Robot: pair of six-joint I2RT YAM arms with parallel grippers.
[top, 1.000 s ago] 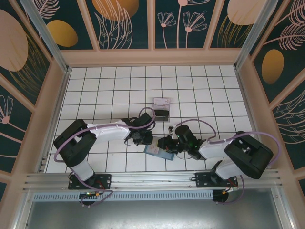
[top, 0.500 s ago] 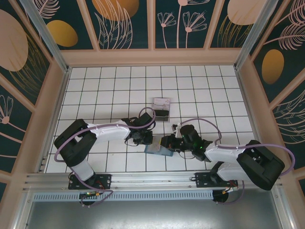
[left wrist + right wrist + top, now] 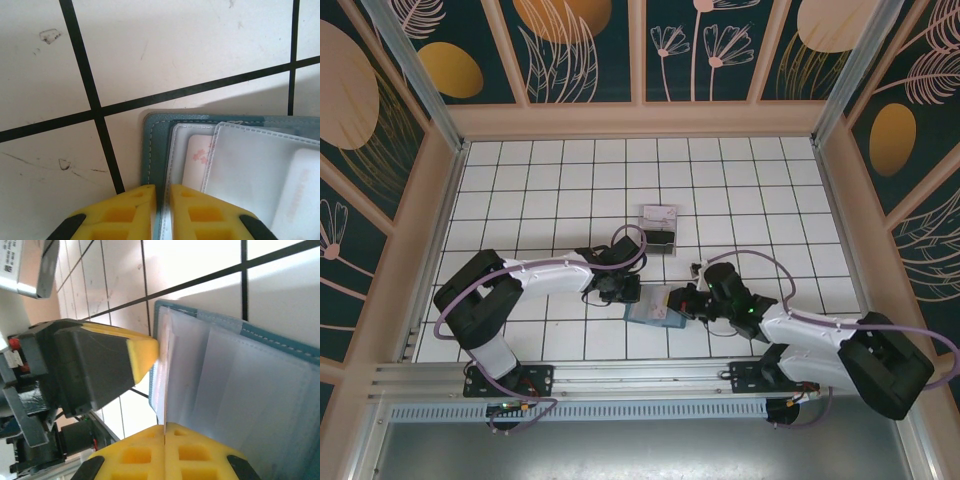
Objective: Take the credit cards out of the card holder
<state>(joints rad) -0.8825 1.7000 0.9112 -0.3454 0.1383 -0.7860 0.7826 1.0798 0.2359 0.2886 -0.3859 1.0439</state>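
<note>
Right gripper [image 3: 677,302] farther right, jaws tight on a card from the card holder [image 3: 650,314]; left gripper [image 3: 162,192] jaws on the holder's corner; other cards [image 3: 196,161] unclear.

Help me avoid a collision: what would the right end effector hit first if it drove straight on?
The right end effector pinches a card from the card holder, so that comes first. The left end effector sits just beside that line; depth unclear.

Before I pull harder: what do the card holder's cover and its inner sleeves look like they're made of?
Card holder cover: teal, matte and soft-looking, probably faux leather or fabric; pale stitching runs along its edge. Sleeves: thin frosted clear plastic, likely vinyl; a pale card with a pink print shows through one, and their borders are stitched.
</note>
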